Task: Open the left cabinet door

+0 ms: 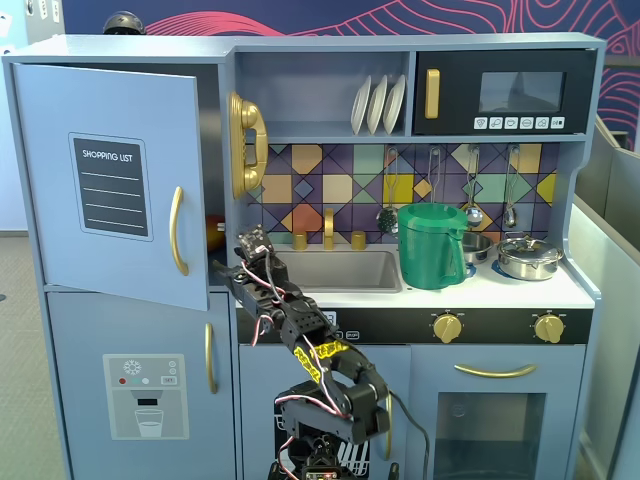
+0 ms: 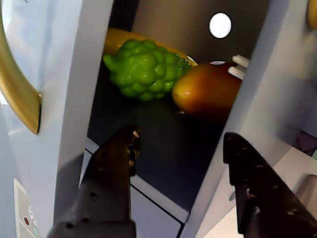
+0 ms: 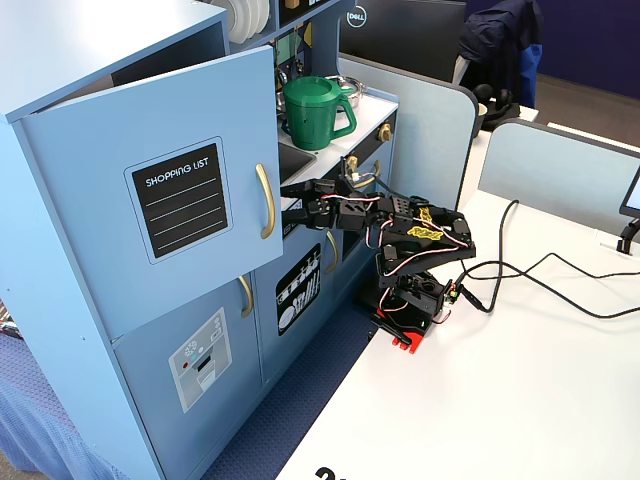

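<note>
- Light blue-grey, with a black "SHOPPING LIST" panel: the left cabinet door (image 1: 115, 180) stands partly swung out from the upper left compartment of the toy kitchen, hinged on its far left side in both fixed views.
- The door's long axis runs vertical, and so does its curved gold handle (image 1: 177, 231), set near the free edge.
- The gripper (image 2: 179, 148) sits at the gap between the door's free edge and the cabinet frame, low on the door; its fingers are spread apart and hold nothing.
- In the wrist view the door edge lies to the left of the left finger (image 2: 118, 158), very close; contact cannot be confirmed. The handle lies further left, on the door's outer face.
- Inside the compartment: a green bumpy toy (image 2: 144, 69) and an orange-brown toy fruit (image 2: 208, 91), both apart from the fingers.
- Judgement: the door is already ajar; widening it calls for a push leftward and outward against the inner face of the free edge.
</note>
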Action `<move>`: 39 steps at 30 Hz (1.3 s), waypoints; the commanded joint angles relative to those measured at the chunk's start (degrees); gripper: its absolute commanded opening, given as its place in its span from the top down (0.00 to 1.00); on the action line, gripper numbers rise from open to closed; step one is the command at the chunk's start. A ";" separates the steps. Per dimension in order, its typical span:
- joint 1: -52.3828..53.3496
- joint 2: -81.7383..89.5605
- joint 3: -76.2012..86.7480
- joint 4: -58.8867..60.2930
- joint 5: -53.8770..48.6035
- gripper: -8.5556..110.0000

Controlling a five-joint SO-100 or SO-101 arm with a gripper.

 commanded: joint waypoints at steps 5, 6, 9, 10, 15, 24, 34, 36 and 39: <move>-9.84 -5.71 -8.96 -5.89 -10.55 0.81; -10.99 -5.98 -9.40 -5.89 -11.60 0.81; -14.77 -6.15 -10.02 -5.98 -15.03 0.81; -15.91 -6.15 -10.02 -6.15 -16.08 0.81; -21.27 -7.21 -8.96 -8.44 -20.65 0.81; -31.90 -12.66 -9.14 -12.39 -29.53 0.80; -32.43 -15.38 -8.44 -14.94 -30.76 0.80; -26.28 -13.45 -8.61 -13.27 -27.60 0.80; -15.03 -8.79 -7.91 -7.29 -21.27 0.80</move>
